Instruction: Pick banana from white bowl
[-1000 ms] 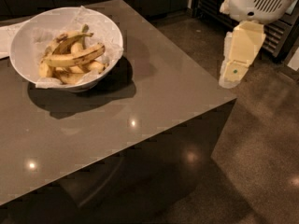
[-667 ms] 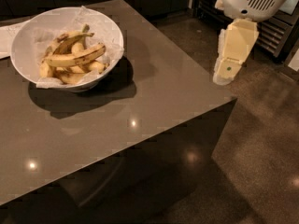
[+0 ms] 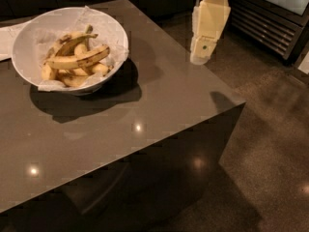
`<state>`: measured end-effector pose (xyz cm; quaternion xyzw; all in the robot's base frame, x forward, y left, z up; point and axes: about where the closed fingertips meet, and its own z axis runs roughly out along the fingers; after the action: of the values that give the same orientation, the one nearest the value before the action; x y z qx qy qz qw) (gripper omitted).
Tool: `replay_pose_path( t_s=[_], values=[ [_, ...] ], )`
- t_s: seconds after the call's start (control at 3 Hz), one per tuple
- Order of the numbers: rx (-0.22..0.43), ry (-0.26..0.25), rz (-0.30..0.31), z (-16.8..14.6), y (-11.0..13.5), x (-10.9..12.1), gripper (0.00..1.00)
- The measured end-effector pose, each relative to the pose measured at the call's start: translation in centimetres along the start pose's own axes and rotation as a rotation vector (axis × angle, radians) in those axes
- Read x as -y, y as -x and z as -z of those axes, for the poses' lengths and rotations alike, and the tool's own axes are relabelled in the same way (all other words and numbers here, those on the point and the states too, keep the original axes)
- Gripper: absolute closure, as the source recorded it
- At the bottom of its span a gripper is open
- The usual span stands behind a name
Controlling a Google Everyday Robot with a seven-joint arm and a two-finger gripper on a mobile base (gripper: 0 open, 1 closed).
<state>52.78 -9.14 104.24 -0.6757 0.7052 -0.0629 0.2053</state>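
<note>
Polished dark table, smooth white bowl, crumpled paper.
Lamp glints are mirrored in the glossy tabletop; the bowl is lined with creased matt paper; the banana skin is seen dull and speckled; the gripper, far right above the table edge, is cased in smooth cream plastic.

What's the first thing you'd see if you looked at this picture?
The big white bowl at the table's far left corner, piled with yellow bananas; a long speckled banana lies on top. Next, the robot's cream gripper hanging by the table's right edge, well away from the bowl.
</note>
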Motion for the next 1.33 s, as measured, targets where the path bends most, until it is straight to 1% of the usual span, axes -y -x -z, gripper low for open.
replay_pose_path(
  t_s=[0.33,0.67,1.0,1.33],
  values=[
    [0.011,-0.019,0.001,0.4,0.4,0.3,0.0],
    [0.027,-0.026,-0.007,0.0,0.6,0.8,0.0],
    [0.062,0.016,0.007,-1.5,2.3,2.5,0.0],
    [0.093,0.052,0.044,-3.2,4.6,4.3,0.0]
  ],
)
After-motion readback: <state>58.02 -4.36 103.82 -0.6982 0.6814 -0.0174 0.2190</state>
